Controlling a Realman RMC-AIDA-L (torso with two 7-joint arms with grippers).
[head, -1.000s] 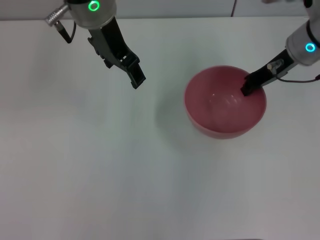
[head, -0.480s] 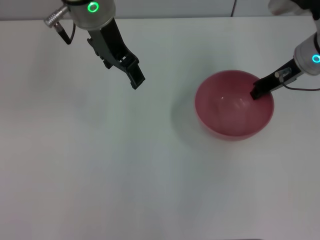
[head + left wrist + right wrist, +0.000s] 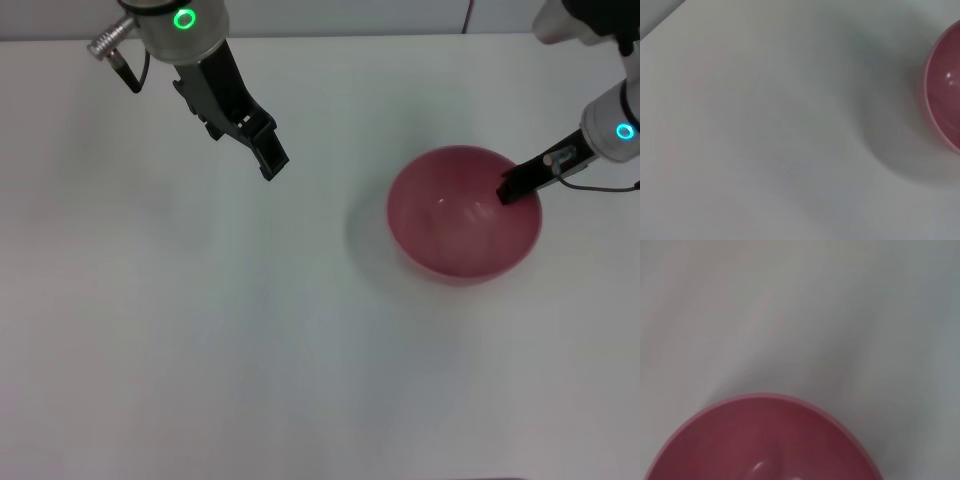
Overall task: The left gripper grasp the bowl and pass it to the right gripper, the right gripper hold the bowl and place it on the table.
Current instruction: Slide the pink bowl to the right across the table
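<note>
One white counter (image 3: 200, 330) carries everything. Since a moment ago the pink bowl (image 3: 455, 225) has barely shifted, sitting low at the right side. Right gripper (image 3: 510, 188) still pinches the bowl's far-right rim between its fingers. Left gripper (image 3: 272, 160) hangs unchanged at upper left, well apart; I cannot tell its fingers' state.

Bowl (image 3: 463, 222) right on table (image 3: 200, 350), possibly raised; left tool (image 3: 272, 158) well apart.

Bare table (image 3: 200, 350) apparently around bowl (image 3: 450, 235)
</note>
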